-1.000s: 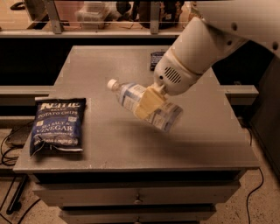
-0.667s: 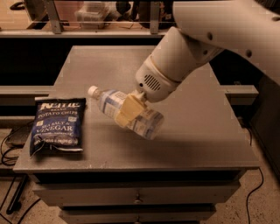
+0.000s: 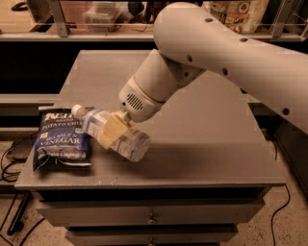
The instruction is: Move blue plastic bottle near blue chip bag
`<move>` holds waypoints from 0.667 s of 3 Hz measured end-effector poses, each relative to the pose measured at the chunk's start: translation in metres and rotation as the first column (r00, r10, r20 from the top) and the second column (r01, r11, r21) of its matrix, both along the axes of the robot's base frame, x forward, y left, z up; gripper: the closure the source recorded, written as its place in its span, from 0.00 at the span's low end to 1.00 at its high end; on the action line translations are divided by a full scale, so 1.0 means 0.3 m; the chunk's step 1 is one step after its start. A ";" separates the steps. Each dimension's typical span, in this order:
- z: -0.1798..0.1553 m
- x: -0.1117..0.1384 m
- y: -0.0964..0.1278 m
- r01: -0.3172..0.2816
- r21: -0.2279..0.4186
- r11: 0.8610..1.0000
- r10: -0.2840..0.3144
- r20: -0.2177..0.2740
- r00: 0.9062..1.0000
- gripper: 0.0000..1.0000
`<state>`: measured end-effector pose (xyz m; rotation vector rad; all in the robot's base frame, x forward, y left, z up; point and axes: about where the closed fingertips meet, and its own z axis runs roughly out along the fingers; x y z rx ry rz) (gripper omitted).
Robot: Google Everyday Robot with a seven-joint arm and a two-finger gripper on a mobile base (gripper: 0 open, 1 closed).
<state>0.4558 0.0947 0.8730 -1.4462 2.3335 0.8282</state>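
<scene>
The blue plastic bottle, clear with a white cap pointing left, is on its side just above the grey table. My gripper is opening around the bottle's middle, its tan fingers across the label. The blue chip bag, dark blue with white lettering, lies flat at the table's front left corner. The bottle's cap end is right at the bag's upper right edge.
My large white arm reaches in from the upper right over the table. Shelving with boxes stands behind the table. Drawers sit under the tabletop. Cables lie on the floor at left.
My gripper has carried the bottle leftward across the table, from the middle to right beside the chip bag, and lower toward the surface.
</scene>
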 end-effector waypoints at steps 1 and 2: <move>-0.023 0.026 0.068 0.000 0.017 1.000 0.000 -0.006 1.000 0.35; -0.029 0.043 0.124 -0.009 0.041 0.999 0.009 -0.010 1.000 0.12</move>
